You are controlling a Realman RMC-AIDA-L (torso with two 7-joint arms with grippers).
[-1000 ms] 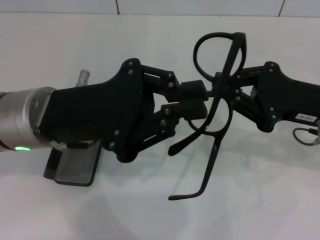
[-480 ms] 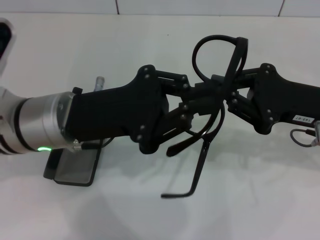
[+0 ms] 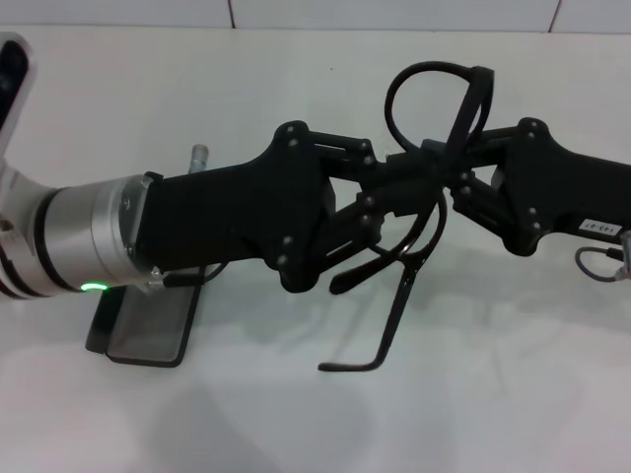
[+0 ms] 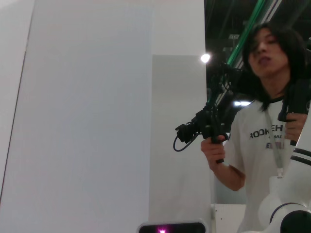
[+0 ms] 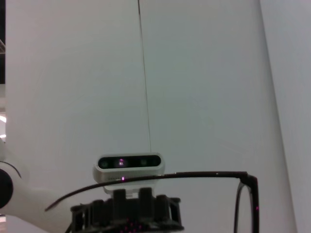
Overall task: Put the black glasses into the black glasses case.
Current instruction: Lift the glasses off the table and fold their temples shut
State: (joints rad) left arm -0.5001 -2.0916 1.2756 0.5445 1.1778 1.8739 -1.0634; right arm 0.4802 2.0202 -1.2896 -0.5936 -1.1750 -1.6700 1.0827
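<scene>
Both grippers meet in mid-air above the white table (image 3: 513, 394). The black glasses (image 3: 426, 212) hang between them, temple arms down. Right gripper (image 3: 455, 177) fingers closed on the frame; left gripper (image 3: 399, 187) fingers also closed on it. The black glasses case (image 3: 146, 330) lies open on the table, under the left arm.

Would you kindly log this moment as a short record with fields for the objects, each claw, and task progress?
glasses: black plastic-frame glasses, held in the air between both claws, temple arms hanging down
case: oblong matte black glasses case, lying open on the white table, partly hidden under the left arm
left claw: at the frame's middle, closed on it
right claw: gripping the frame from the opposite side
progress: glasses not yet in the case
</scene>
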